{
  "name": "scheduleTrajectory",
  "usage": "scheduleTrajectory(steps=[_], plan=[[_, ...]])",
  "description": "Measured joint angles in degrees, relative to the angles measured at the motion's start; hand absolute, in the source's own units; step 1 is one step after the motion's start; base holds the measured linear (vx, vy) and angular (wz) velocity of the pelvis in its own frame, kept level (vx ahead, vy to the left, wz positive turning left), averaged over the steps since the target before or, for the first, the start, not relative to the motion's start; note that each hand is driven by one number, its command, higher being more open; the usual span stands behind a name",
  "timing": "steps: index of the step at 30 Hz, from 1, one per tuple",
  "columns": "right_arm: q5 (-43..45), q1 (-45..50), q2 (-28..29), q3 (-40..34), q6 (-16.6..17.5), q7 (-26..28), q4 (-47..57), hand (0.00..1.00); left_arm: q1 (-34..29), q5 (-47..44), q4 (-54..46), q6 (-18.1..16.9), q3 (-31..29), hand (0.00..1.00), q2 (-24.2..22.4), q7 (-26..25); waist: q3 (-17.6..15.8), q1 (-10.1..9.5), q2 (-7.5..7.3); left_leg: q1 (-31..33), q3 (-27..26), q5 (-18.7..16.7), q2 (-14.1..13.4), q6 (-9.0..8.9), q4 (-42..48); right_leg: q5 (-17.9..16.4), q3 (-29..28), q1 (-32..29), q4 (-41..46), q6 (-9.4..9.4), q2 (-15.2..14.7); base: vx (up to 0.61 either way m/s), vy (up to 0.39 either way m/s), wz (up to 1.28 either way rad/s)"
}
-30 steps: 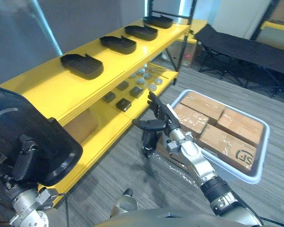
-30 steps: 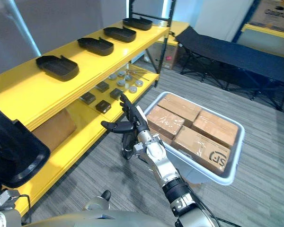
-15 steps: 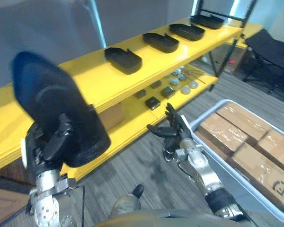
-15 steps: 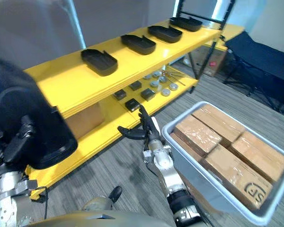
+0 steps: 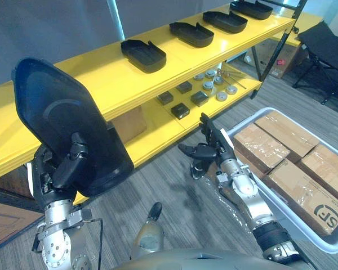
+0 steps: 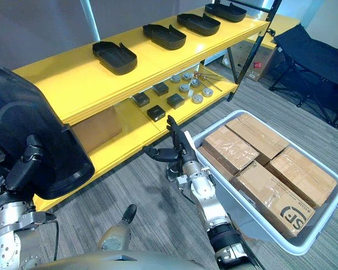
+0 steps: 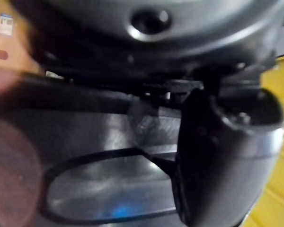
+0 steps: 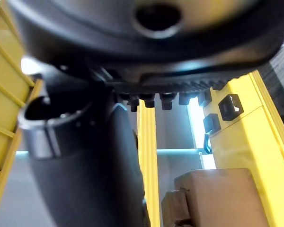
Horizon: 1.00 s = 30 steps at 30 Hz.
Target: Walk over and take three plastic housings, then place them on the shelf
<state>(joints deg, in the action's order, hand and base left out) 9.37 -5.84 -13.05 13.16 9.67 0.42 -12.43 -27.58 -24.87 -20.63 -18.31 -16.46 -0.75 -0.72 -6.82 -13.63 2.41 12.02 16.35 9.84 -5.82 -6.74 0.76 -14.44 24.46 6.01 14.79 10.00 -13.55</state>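
- My left hand (image 5: 65, 169) is the closest thing, low on my left. Its fingers and thumb are curled round the bottom edge of the black housing (image 5: 56, 112) and pinch it. The housing stands up tall above the hand
- My right hand (image 5: 213, 151) is out in front of me, over the grey floor (image 5: 169, 183). Its fingers are straight and a little spread, the thumb sticks out sideways, and it holds nothing
- Just beside that hand, on my right, is the grey tub (image 6: 259, 228) with brown boxes (image 6: 231, 149) lying flat inside
- Past my hands is the yellow shelf (image 5: 90, 84). On its low board I see a cardboard box (image 5: 128, 122), small dark blocks (image 5: 180, 111) and round silver discs (image 5: 221, 96)
- On the top board four more sit in a row, apart from each other: the first housing (image 5: 143, 55), the second housing (image 5: 191, 34), the third housing (image 5: 225, 21) and the last housing (image 5: 251, 8)
- Far off on my right is a black folding cot (image 5: 327, 45)
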Motion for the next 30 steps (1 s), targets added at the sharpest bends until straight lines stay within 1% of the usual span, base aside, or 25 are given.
scheduleTrajectory(steps=[1, 2, 3, 6, 8, 9, 11, 12, 13, 14, 15, 16, 17, 18, 19, 20, 21, 22, 23, 24, 26, 27, 28, 29, 30], plan=[[0.1, 0.0, 0.1, -0.1, 0.0, 0.2, 0.0, 1.0, 0.0, 0.0, 0.0, 0.0, 0.0, 0.0, -0.1, 0.0, 0.0, 0.02, -0.37, 0.1, -0.1, 0.3, 0.4, -0.56, 0.0, 0.1, 0.0, 0.0, -0.2, 0.23, -0.4, 0.1, 0.031, 0.08], [0.2, 0.1, 0.6, -0.2, 0.0, 0.3, 0.0, 1.0, 0.0, 0.0, 0.0, 0.0, 0.0, 0.0, -0.4, 0.0, 0.2, 0.05, -0.94, 0.3, -0.1, 0.4, 1.2, -1.59, 0.0, 0.4, 0.3, 0.3, -0.8, 0.63, -1.0, 0.09, 0.03, 0.1], [0.2, 0.1, 0.7, -0.2, 0.0, 0.3, 0.0, 1.0, 0.1, 0.0, 0.0, 0.0, 0.0, 0.0, -0.6, 0.0, 0.2, 0.0, -1.13, 0.4, -0.2, 0.4, 1.7, -1.79, 0.0, 0.5, 0.4, 0.4, -1.2, 0.91, -1.4, 0.12, 0.042, 0.11], [0.1, 0.1, 2.3, -0.2, 0.0, 0.2, -0.2, 1.0, 0.1, 0.0, 0.0, 0.0, 0.0, 0.0, -1.0, -0.3, 0.0, -0.28, -1.61, 0.7, -0.5, 0.0, 3.9, -1.64, 0.2, 1.6, 0.9, 1.3, -2.8, 2.14, -3.3, 0.1, 0.059, 0.09], [0.0, 0.1, 3.9, -0.2, 0.0, -0.1, -1.0, 1.0, 0.6, -0.1, 0.0, 0.0, 0.0, 0.0, -1.0, -0.5, -0.2, -0.36, -1.87, 2.0, -0.4, -2.1, 5.7, -1.08, 3.2, 2.3, 2.0, 2.4, -3.9, 2.53, -4.3, 0.04, 0.062, 0.16], [0.0, 0.1, 3.9, -0.2, 0.0, -0.2, -1.4, 1.0, 0.7, -0.1, 0.0, 0.0, -0.1, 0.0, -1.0, -0.5, -0.3, -0.45, -2.0, 2.4, -0.3, -2.8, 6.1, -0.82, 4.2, 2.4, 2.2, 2.7, -3.9, 2.38, -4.5, 0.04, 0.08, 0.23], [0.0, 0.5, 4.4, -0.2, 0.0, -0.4, -1.7, 1.0, 1.2, -0.2, 0.0, 0.0, -0.1, 0.0, -1.0, 0.0, -0.4, -0.55, -2.07, 4.0, 0.5, -5.1, 7.4, -0.6, 7.6, 3.2, 3.7, 3.3, -2.2, 1.06, -5.1, 0.02, 0.069, 0.28], [0.0, 0.7, 4.3, -0.2, 0.0, -0.5, -1.7, 1.0, 1.3, -0.2, 0.0, 0.0, -0.1, 0.0, -1.0, 0.2, -0.4, -0.44, -1.91, 4.3, 0.9, -5.3, 7.6, -0.39, 8.1, 3.5, 3.7, 2.8, -0.4, 0.47, -5.4, -0.01, 0.075, 0.42], [0.0, 1.5, 4.1, -0.8, 0.0, -0.8, -1.7, 1.0, 1.8, -0.2, 0.0, 0.0, -0.1, 0.0, -1.0, 1.0, -0.4, -0.25, -1.49, 4.4, 1.6, -5.3, 7.6, -0.14, 8.2, 4.4, 3.6, 0.8, 5.4, -1.82, -6.3, -0.03, 0.083, 0.61], [0.1, 2.8, 4.3, -2.0, 0.0, -1.1, -1.7, 1.0, 2.9, -0.1, 0.0, 0.0, -0.1, 0.0, -0.9, 1.9, -0.4, -0.07, -1.61, 4.2, 1.6, -5.3, 7.9, 0.12, 8.2, 6.0, 3.1, -2.1, 13.1, -5.25, -8.3, -0.03, 0.095, 0.66], [0.1, 3.3, 4.4, -2.5, 0.0, -1.1, -1.7, 1.0, 3.4, -0.1, 0.0, 0.0, -0.2, 0.0, -0.8, 2.2, -0.7, 0.07, -1.99, 4.2, 1.6, -5.5, 8.6, 0.44, 9.1, 7.0, 2.3, -3.7, 17.2, -7.49, -9.9, 0.02, 0.144, 0.66], [0.1, 4.0, 4.3, -3.2, 0.1, -1.1, -1.7, 1.0, 3.9, 0.0, -0.1, 0.0, -0.3, 0.0, -0.6, 2.3, -1.0, 0.34, -2.3, 5.4, 1.5, -7.4, 10.6, 2.18, 13.5, 10.2, -0.4, -7.1, 25.4, -12.43, -12.1, 0.02, 0.153, 0.44], [0.0, 4.4, 4.4, -3.5, 0.1, -1.1, -1.8, 1.0, 4.0, 0.1, 0.0, 0.1, -0.6, 0.0, -0.2, 2.2, -1.2, 0.38, -2.41, 5.3, 1.4, -8.3, 11.4, 2.57, 14.9, 12.8, -2.2, -8.7, 28.6, -15.28, -12.8, 0.06, 0.212, 0.54], [-0.1, 5.3, 5.1, -3.7, 0.1, -1.4, -2.0, 1.0, 3.6, 0.3, 0.0, 0.7, -1.1, 0.0, 0.6, 2.1, -1.0, 1.06, -2.66, 3.7, 2.1, -8.6, 12.1, 3.07, 13.7, 21.4, -5.4, -10.5, 31.1, -16.06, -13.0, 0.13, 0.201, 0.53], [-0.1, 5.4, 6.1, -3.6, 0.5, -1.4, -2.0, 1.0, 2.8, 0.6, -0.1, 0.7, -1.9, 0.0, 1.3, 1.7, -0.9, 2.11, -2.99, 2.3, 2.4, -9.8, 12.4, 3.97, 12.4, 28.2, -7.2, -11.7, 31.3, -15.86, -12.9, 0.21, 0.182, 0.49], [-0.1, 5.1, 6.0, -3.6, 1.4, -1.3, -1.9, 1.0, 2.8, 0.6, -0.2, 0.7, -2.5, 0.0, 1.4, 1.6, -1.1, 2.28, -2.65, 3.3, 2.1, -11.7, 12.2, 5.32, 15.1, 25.5, -7.9, -12.5, 32.5, -15.2, -12.5, 0.22, 0.209, 0.04], [-0.1, 3.5, 5.8, -3.6, 2.2, -0.7, -2.0, 1.0, 3.2, 0.5, 0.3, 0.6, -3.9, 0.0, 1.6, 1.0, -2.1, 1.2, -1.26, 3.9, 2.0, -11.1, 11.8, 6.32, 18.3, 13.2, -9.3, -14.6, 34.9, -10.14, -10.2, 0.14, 0.172, -0.19], [-0.1, 2.7, 5.9, -3.5, 2.0, -0.1, -2.0, 1.0, 3.5, 0.4, 1.3, 0.8, -4.3, 0.0, 1.7, 0.1, -2.1, 1.12, -1.27, 3.4, 2.0, -11.3, 11.8, 6.91, 18.1, 7.9, -9.3, -15.5, 32.7, -7.74, -8.3, 0.1, 0.201, -0.23], [0.1, 1.3, 5.4, -3.5, 2.0, 0.5, -1.9, 1.0, 3.5, 0.0, 1.7, 0.8, -4.4, 0.0, 1.4, -1.1, -2.1, 1.01, -1.25, 2.5, 2.1, -10.8, 11.5, 7.7, 16.5, 3.8, -9.4, -16.3, 26.0, -6.14, -3.8, 0.07, 0.115, 0.0], [1.0, 0.2, 4.3, -3.7, 2.0, 0.8, -1.1, 1.0, 3.6, 0.0, 1.9, 0.8, -3.6, 0.0, 1.0, -2.5, -2.4, 0.71, -0.64, 1.5, 2.7, -10.2, 11.4, 7.55, 14.7, 2.5, -10.3, -16.9, 18.6, -5.42, 0.9, 0.06, 0.068, 0.21], [2.5, 0.3, 3.1, -5.0, 2.0, 0.4, 2.2, 1.0, 4.7, 0.1, 3.0, 0.8, -1.3, 0.0, 0.6, -3.6, -2.5, 1.46, -0.48, 0.0, 6.1, -9.1, 12.2, 7.02, 11.5, 2.8, -14.7, -17.8, 10.4, -5.19, 7.6, 0.04, -0.023, 0.7], [2.8, 0.4, 3.0, -5.4, 2.1, -0.1, 3.1, 1.0, 5.1, 0.3, 3.3, 0.8, -0.5, 0.0, 0.6, -3.7, -2.5, 1.99, -0.55, -0.4, 7.3, -9.0, 12.6, 6.89, 10.4, 2.9, -16.1, -17.8, 8.5, -5.01, 9.0, 0.05, -0.112, 1.45], [2.8, 0.5, 3.0, -6.7, 2.5, -1.4, 4.6, 1.0, 5.1, 0.8, 4.2, 0.8, 1.4, 0.0, 0.6, -3.2, -2.4, 3.57, -0.65, -0.9, 9.9, -9.0, 13.9, 6.88, 8.5, 3.2, -18.8, -17.9, 5.6, -5.01, 11.0, 0.05, -0.132, 1.39], [2.8, 0.5, 3.1, -7.1, 2.7, -1.8, 4.8, 1.0, 5.2, 0.9, 4.4, 0.8, 1.9, 0.0, 0.7, -2.7, -2.4, 3.8, -1.0, -1.3, 10.8, -9.0, 14.7, 6.87, 7.4, 2.8, -19.5, -17.8, 5.1, -5.74, 11.0, 0.11, -0.183, 1.5], [2.8, 0.6, 3.5, -7.6, 2.8, -2.1, 4.9, 1.0, 5.0, 0.9, 4.2, 0.8, 2.0, 0.0, 0.9, -1.9, -2.0, 4.01, -3.68, -2.3, 11.2, -8.5, 17.2, 7.1, 6.2, 1.1, -20.0, -17.4, 3.3, -8.01, 9.0, 0.09, -0.141, 1.42]])
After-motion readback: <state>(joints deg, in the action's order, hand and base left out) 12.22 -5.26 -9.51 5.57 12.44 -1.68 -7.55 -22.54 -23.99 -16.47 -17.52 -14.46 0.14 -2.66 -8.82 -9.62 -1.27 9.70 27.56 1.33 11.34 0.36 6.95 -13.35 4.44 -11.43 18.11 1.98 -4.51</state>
